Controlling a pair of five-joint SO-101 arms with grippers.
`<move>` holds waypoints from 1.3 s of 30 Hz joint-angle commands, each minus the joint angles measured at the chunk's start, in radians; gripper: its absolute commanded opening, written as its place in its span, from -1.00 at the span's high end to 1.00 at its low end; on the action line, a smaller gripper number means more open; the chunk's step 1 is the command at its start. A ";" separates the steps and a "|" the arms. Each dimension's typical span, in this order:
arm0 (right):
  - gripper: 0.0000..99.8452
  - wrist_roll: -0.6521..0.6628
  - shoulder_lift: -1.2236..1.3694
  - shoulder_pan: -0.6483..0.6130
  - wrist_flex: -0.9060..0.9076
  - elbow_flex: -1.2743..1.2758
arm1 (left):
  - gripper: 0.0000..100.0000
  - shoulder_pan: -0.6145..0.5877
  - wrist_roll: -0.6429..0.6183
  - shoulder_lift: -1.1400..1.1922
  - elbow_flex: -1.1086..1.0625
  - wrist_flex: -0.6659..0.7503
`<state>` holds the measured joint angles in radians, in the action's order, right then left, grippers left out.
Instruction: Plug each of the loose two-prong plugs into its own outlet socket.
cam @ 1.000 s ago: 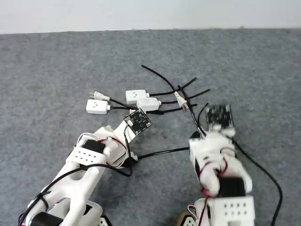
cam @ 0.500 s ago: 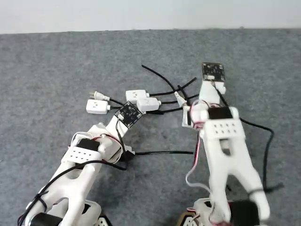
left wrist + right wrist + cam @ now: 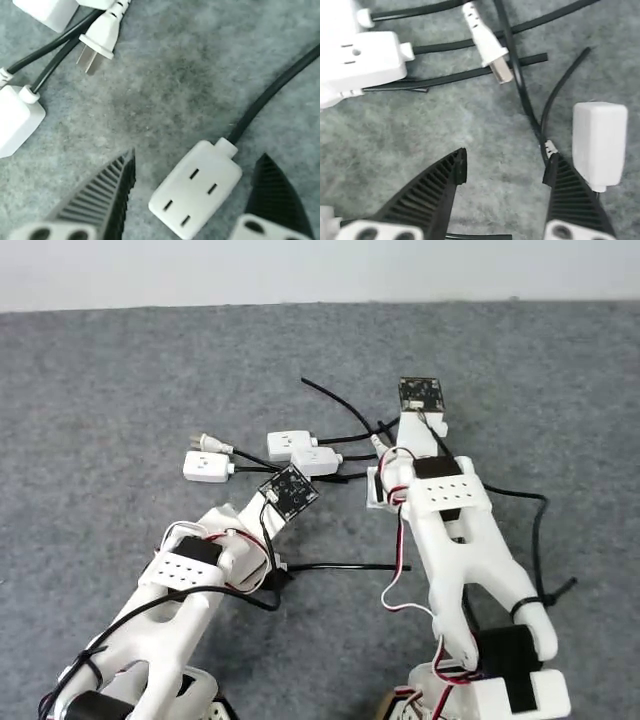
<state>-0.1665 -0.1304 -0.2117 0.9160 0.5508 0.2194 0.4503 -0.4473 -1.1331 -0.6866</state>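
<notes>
1. Plugs lie loose near the middle of the grey tabletop [image 3: 100, 370]. The left plug [image 3: 210, 444] points its prongs toward the left edge, just beside an end socket [image 3: 207, 467]. The right plug [image 3: 487, 45] rests across black cords [image 3: 470, 75] with its prongs bare.
2. Any print on the small circuit board [image 3: 421, 393] at the right arm's wrist, or on its twin [image 3: 290, 490] at the left arm's wrist, is too small to read from where I stand.
3. The left gripper [image 3: 196, 155] has its jaws spread wide and hangs low over the tabletop. A slotted socket [image 3: 195, 195] lies face up between the fingers, with its black cord leading away. It sits closer to one finger than the other, and I cannot tell whether it touches that finger. Nothing is pinched.
4. The right gripper [image 3: 507, 154] also has its jaws spread apart, with bare grey surface between them. A white block [image 3: 599, 142] lies just beside one finger, and a thin black cord runs down between the two. The right plug is a little way ahead of the fingertips, and nothing is held.
5. Two more sockets, the rear socket [image 3: 290, 445] and the front socket [image 3: 318, 460], lie pressed together on the far-edge side of the left arm's wrist. Their cords trail off toward the right arm.
</notes>
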 commanded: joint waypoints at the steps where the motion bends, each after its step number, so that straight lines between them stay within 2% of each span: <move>1: 0.48 -0.014 -0.007 -0.012 -0.025 -0.055 | 0.30 -0.002 0.014 -0.044 0.021 -0.015; 7: 0.48 -0.014 0.019 -0.010 -0.114 -0.069 | 0.30 -0.066 -0.046 -0.189 -0.004 -0.015; 15: 0.48 -0.005 0.220 -0.008 -0.108 -0.272 | 0.30 -0.077 -0.094 -0.384 -0.099 -0.011; 22: 0.48 0.103 0.412 -0.005 -0.104 -0.413 | 0.30 -0.077 -0.091 -0.397 -0.108 -0.009; 27: 0.48 0.172 0.495 -0.002 -0.018 -0.546 | 0.30 -0.077 -0.091 -0.397 -0.110 -0.009; 35: 0.48 0.206 0.579 -0.001 0.076 -0.749 | 0.30 -0.077 -0.089 -0.397 -0.111 -0.009; 39: 0.48 0.302 0.638 -0.001 0.085 -0.786 | 0.30 -0.077 -0.089 -0.397 -0.111 -0.009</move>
<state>0.0637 0.5033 -0.2117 0.9851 -0.1657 0.1458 0.3675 -0.8170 -1.2543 -0.6928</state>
